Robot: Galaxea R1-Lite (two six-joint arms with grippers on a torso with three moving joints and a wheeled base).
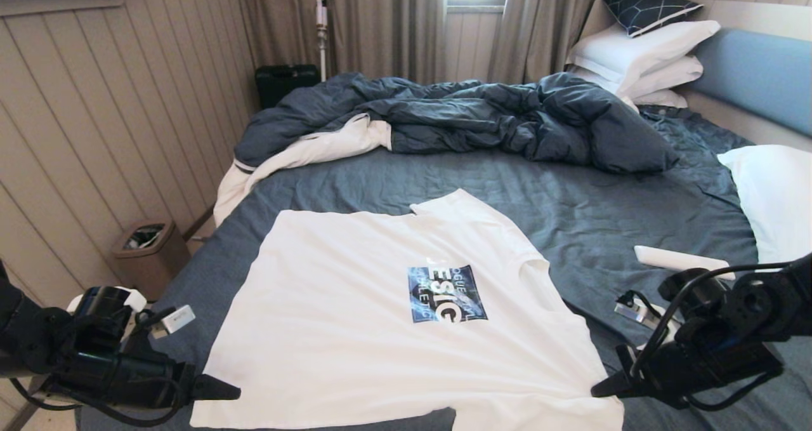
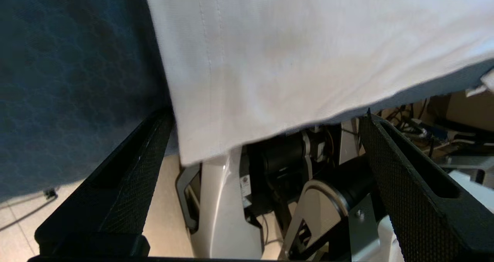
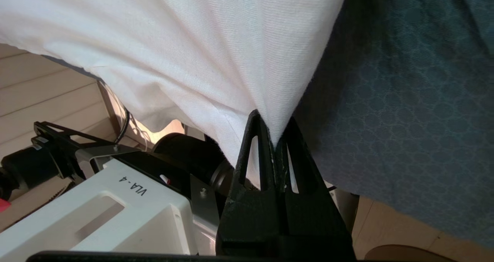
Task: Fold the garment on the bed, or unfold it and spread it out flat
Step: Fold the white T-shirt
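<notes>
I have the white short-sleeved cotton T-shirt [image 1: 380, 317] lying print-up on the near part of the large bed with the grey-blue textured sheet [image 1: 571, 215], its blue-and-black chest print with white letters [image 1: 446, 293] facing me and its lower part running to the bed's near edge. Most of it looks spread flat already, with only shallow wrinkles near the right side. One sleeve points toward the rumpled dark-blue duvet [image 1: 482, 117] at the far side.

My right gripper [image 3: 277, 138] sits at the near right corner of the shirt, jaws pressed together on a pinch of the white cloth, which fans out from the tips. My left gripper [image 2: 266, 138] is at the near left corner, jaws standing wide apart, with the hem lying between them but nothing gripped.

I judge the spreading nearly done; what remains is smoothing the near corners and letting go on the right, or else starting a fold.

The shirt's nearest hem drops over the bed edge and is cut off below the head view. I cannot see the second sleeve clearly, nor whether the back layer lies smooth underneath.
</notes>
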